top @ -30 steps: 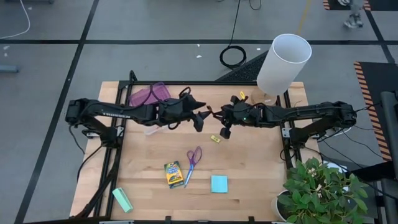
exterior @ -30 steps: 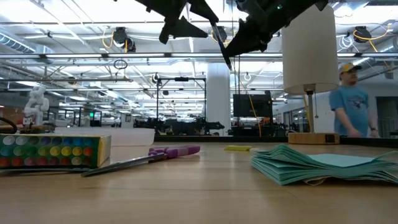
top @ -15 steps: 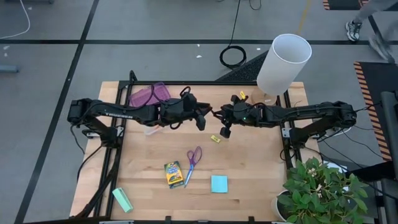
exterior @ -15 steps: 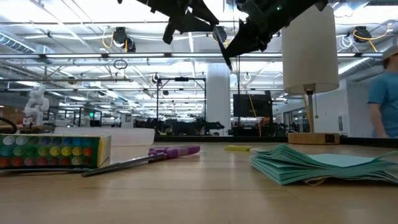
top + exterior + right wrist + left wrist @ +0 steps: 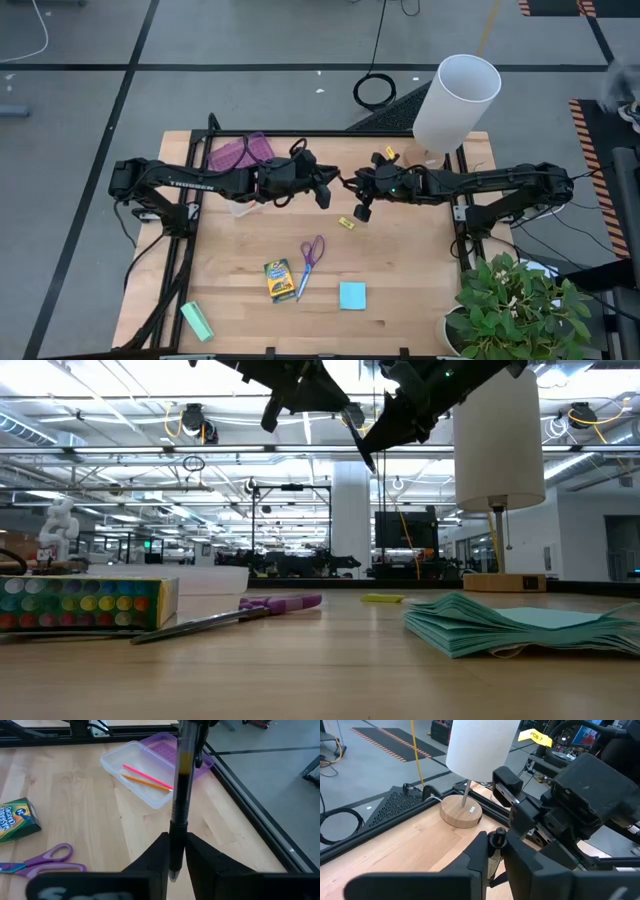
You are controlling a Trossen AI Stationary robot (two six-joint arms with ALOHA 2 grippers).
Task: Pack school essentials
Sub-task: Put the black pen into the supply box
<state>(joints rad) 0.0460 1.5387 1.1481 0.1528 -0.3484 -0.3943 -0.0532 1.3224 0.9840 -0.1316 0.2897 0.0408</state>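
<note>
Scissors cut off at right wrist view's edge

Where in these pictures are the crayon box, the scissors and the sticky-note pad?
crayon box (image 5: 279, 281): high view, middle of its printed top face.
scissors (image 5: 309, 259): high view, near the pivot below the purple handles.
sticky-note pad (image 5: 352, 295): high view, centre of the cyan sheet.

Pale wooden tabletop, smooth matt grain; clear glossy plastic case; glossy black plastic pen; matt white lampshade.
</note>
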